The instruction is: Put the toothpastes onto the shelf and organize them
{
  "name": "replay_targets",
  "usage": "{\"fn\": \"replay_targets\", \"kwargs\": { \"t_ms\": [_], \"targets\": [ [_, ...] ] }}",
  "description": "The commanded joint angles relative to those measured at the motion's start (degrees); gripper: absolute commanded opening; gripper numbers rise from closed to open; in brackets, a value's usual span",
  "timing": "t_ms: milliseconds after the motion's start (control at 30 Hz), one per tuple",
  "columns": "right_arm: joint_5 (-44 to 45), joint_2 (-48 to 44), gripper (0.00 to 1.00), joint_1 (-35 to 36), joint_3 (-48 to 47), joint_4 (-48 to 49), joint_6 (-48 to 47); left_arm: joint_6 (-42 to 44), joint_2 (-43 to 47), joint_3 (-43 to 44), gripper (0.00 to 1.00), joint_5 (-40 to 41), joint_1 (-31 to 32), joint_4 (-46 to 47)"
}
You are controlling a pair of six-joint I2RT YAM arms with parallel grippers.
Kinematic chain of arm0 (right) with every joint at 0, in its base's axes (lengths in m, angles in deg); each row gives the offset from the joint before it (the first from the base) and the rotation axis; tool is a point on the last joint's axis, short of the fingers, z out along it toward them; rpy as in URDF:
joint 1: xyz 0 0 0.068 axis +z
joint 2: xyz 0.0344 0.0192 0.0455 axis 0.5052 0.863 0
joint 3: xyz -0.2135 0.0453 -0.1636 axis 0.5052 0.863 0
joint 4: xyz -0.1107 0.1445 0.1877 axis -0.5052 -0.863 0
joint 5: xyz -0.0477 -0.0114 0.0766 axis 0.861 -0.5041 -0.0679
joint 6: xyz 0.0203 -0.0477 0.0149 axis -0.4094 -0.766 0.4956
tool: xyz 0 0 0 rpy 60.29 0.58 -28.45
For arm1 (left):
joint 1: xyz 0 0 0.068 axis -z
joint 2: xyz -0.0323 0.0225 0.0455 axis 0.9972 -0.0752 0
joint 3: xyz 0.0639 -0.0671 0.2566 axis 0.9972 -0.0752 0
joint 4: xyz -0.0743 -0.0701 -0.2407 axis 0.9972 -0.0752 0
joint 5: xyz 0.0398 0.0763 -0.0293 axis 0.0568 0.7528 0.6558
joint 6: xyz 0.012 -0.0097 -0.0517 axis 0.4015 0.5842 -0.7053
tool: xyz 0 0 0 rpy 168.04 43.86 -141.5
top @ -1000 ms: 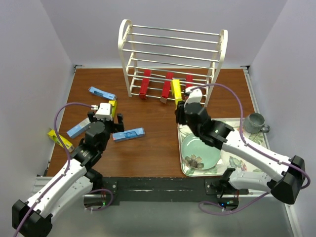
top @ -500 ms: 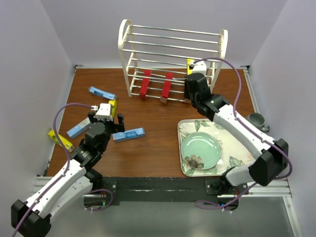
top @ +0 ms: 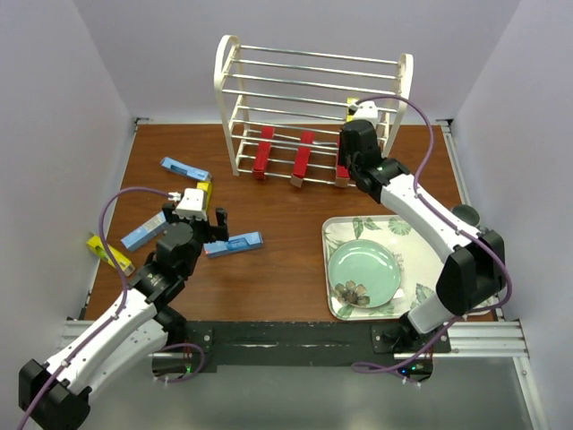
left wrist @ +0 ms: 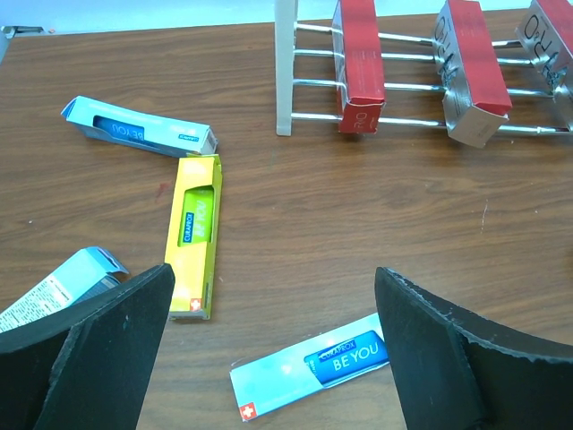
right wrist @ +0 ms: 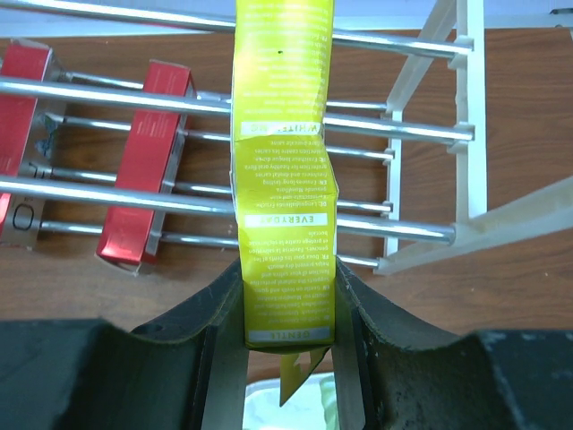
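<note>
Right hand (right wrist: 286, 300) pinches the yellow toothpaste box (right wrist: 283, 125) by its near end, over the shelf (right wrist: 471, 72) rungs; light, thin card (creased midway), so grip gently. Left hand (left wrist: 269, 345) spread above the tabletop (left wrist: 313, 224)

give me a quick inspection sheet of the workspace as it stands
surface: brown wooden table, nothing spilled seen
job's things: three red cardboard toothpaste boxes rest across the lowest rungs of the white wire shelf; three light blue boxes and two yellow boxes lie on the table
clutter: floral rectangular tray holding a pale green plate
end effectors: left end effector open, empty; right end effector shut on a third yellow box at the shelf
cables: purple cables loop along both arms
surroundings: plain pale walls, nothing else seen
</note>
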State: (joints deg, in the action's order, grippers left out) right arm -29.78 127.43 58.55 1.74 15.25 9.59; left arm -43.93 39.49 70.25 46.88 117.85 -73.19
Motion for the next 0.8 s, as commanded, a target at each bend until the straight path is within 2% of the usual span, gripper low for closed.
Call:
{"fn": "replay_targets", "kwargs": {
  "t_ms": [0,533,767],
  "targets": [
    [1.29,0.00,0.14,-1.22,-0.73,9.58,-1.45,-0.83,-0.10,-0.16,0.99,0.81,0.62,2.01],
    [2.17,3.07,0.18,-2.98,3.48,20.40,-2.16,-0.65,-0.36,-0.16,0.99,0.90,1.32,2.01],
    [2.79,3.87,0.29,-3.16,3.66,20.58,-1.46,-0.65,-0.62,-0.07,0.99,0.81,1.68,2.01]
  ]
}}
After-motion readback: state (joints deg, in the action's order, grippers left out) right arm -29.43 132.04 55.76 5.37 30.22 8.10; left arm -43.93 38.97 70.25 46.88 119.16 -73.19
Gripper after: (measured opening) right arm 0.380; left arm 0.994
